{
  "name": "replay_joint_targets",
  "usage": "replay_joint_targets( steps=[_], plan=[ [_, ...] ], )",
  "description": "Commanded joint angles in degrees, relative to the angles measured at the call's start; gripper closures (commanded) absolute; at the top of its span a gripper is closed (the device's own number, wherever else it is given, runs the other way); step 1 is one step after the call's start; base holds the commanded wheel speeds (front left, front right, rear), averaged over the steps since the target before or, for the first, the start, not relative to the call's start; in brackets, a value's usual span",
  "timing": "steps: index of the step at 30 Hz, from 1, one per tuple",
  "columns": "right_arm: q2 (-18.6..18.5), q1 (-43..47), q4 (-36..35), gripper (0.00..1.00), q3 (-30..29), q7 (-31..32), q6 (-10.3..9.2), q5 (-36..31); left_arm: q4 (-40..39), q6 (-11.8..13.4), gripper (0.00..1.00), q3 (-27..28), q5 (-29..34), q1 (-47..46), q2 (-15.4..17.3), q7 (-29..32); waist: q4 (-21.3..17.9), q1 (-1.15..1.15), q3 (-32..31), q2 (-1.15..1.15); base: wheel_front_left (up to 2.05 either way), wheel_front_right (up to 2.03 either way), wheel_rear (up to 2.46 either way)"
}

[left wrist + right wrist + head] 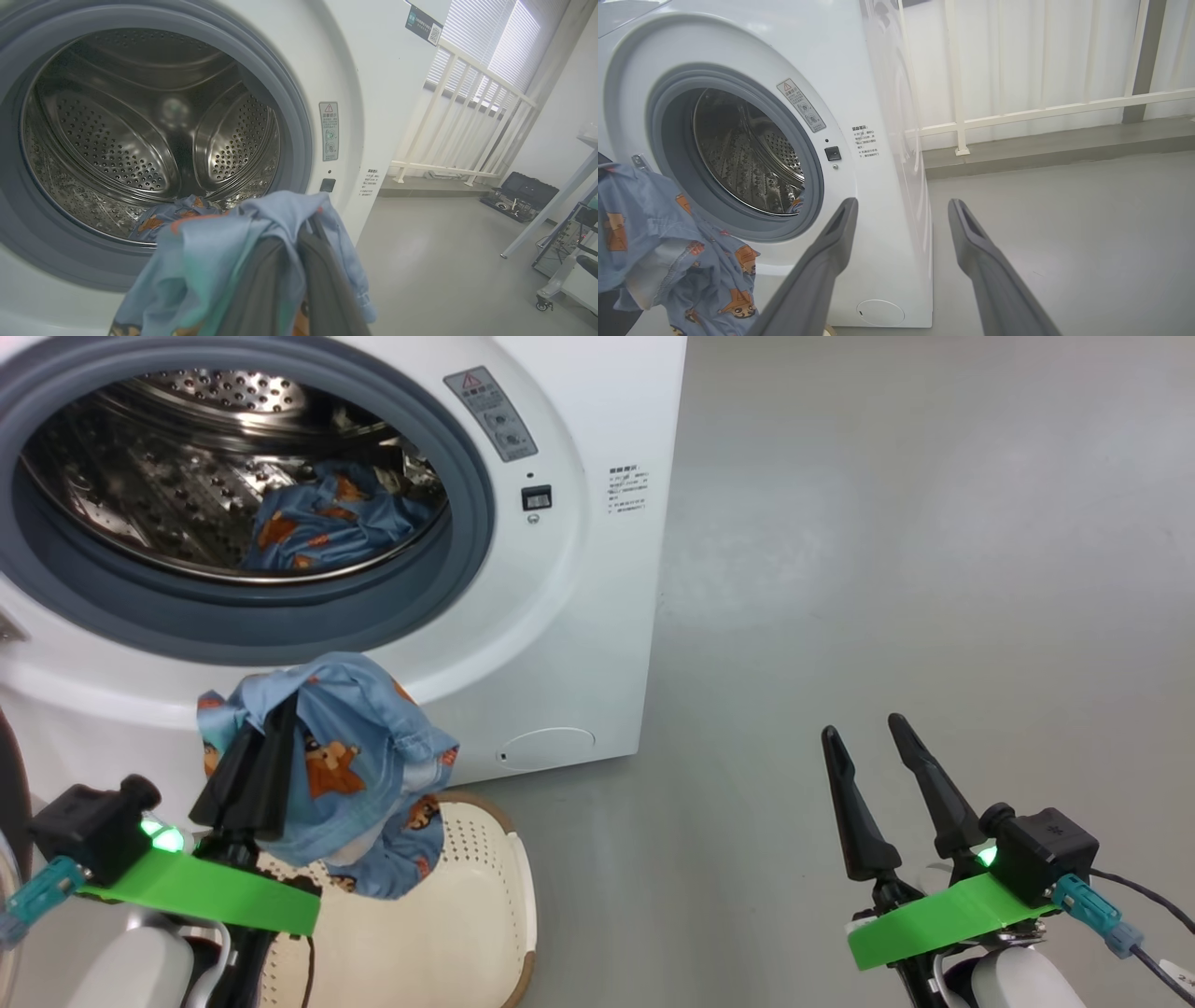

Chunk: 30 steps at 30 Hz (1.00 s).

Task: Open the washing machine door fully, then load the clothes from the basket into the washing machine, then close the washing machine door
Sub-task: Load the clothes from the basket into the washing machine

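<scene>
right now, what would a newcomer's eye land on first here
The blue printed garment draws the eye first, bunched in the shut left gripper over the cream basket at lower left. Behind it gapes the washing machine, its steel drum holding another blue piece. At lower right the right gripper stands open over the grey floor.

Left end effector [280, 719] and right end effector [864, 728] were twins: two long, tapered matte-black fingers each. Just behind the right one's fingers sat a flat bright-green bracket [943, 919] carrying a chunky black camera block [1050, 854], with a little green light [985, 856] glowing beside it. A teal plug [1088, 901] stuck out, and a thin black cable [1134, 887] trailed off. Further back was a rounded off-white forearm shell [1022, 985]. The left side had the same kit, mirrored.
</scene>
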Motion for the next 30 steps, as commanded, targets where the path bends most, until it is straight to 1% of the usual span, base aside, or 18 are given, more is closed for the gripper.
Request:
replay_joint_targets(
  steps=[1,10,19,23,30],
  plan=[
    [-0.4,-0.8,-1.2,0.00,1.4,-0.5,0.26,-0.4,-0.8,0.1,1.00,2.5,0.9,-1.7,1.7,-0.3,-0.2,0.01,0.0,0.00,0.00,0.00,0.00],
    [-0.4,-1.1,-2.1,0.00,2.1,-0.5,0.26,-0.4,0.1,0.6,1.00,3.8,1.2,-7.2,3.5,0.3,-1.4,0.01,2.4,0.00,0.00,0.00,0.00],
    [-0.4,-1.8,-3.8,0.00,2.9,-0.5,0.26,0.0,2.8,0.5,1.00,5.7,1.6,-16.9,6.6,1.2,-3.7,0.01,6.4,0.00,0.00,0.00,0.00],
    [-0.4,-2.0,-5.1,0.00,3.4,-0.5,0.26,0.3,5.4,0.4,1.00,6.4,1.2,-22.3,8.1,1.7,-4.9,0.01,9.2,0.00,0.00,0.00,0.00],
    [-0.4,-1.9,-8.0,0.00,4.3,-0.5,0.26,0.7,13.6,0.1,1.00,5.5,0.3,-30.7,11.9,2.3,-7.5,0.01,16.0,0.00,0.00,0.00,0.00]
  ],
)
